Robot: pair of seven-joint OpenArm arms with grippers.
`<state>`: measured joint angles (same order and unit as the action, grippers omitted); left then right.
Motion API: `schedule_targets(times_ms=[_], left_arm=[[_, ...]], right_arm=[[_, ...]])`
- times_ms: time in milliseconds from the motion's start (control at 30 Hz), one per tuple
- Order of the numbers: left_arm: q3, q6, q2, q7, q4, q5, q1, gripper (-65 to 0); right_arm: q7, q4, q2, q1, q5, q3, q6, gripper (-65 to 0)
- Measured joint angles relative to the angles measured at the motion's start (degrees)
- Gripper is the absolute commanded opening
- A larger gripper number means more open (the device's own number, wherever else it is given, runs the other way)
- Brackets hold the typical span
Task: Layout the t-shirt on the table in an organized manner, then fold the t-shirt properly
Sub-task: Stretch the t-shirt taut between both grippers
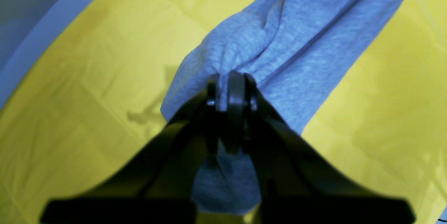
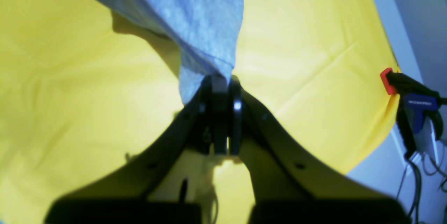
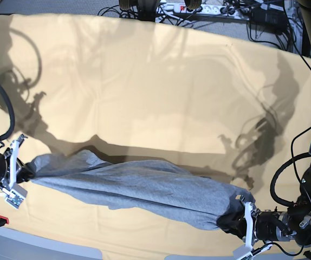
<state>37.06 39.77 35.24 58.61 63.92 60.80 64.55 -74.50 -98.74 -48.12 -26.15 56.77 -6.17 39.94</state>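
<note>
The worktop (image 3: 155,81), covered in a pale yellow cloth with faint creases, spreads far beyond both hands and lies bare on the side away from them. The t-shirt (image 3: 139,189), plain heather grey on its visible side, is stretched into a long bunched band between the two hands, near the worktop's front edge, casting a shadow on the cloth behind it. The left hand (image 1: 230,87) has its fingers pressed together on a gathered wad of the grey fabric, which fans out from the fingertips and away across the cloth. The right hand (image 2: 221,84) pinches a narrower edge of the shirt, and the fabric rises and widens from its tips. Off to the outer side of the right hand, a black clamp (image 2: 408,91) with a red tip grips the cloth's edge.
</note>
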Motion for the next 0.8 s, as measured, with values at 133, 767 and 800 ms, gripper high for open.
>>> schedule_targets(times_ms=[133, 767, 800], left_arm=[[0.00, -0.02, 0.00, 5.29, 0.00, 7.82, -0.09, -65.0], [0.00, -0.04, 1.97, 20.11, 0.07, 23.04, -2.54, -65.0], [0.00, -0.04, 2.34, 19.93, 0.33, 23.10, -2.64, -65.0]], right_arm=[[-3.13, 0.02, -2.38, 0.15, 6.23, 0.00, -0.02, -65.0], [-6.12, -0.31, -4.55, 8.35, 12.66, 0.52, -0.04, -65.0], [-5.73, -0.33, -4.50, 9.14, 11.74, 0.72, 0.00, -65.0]])
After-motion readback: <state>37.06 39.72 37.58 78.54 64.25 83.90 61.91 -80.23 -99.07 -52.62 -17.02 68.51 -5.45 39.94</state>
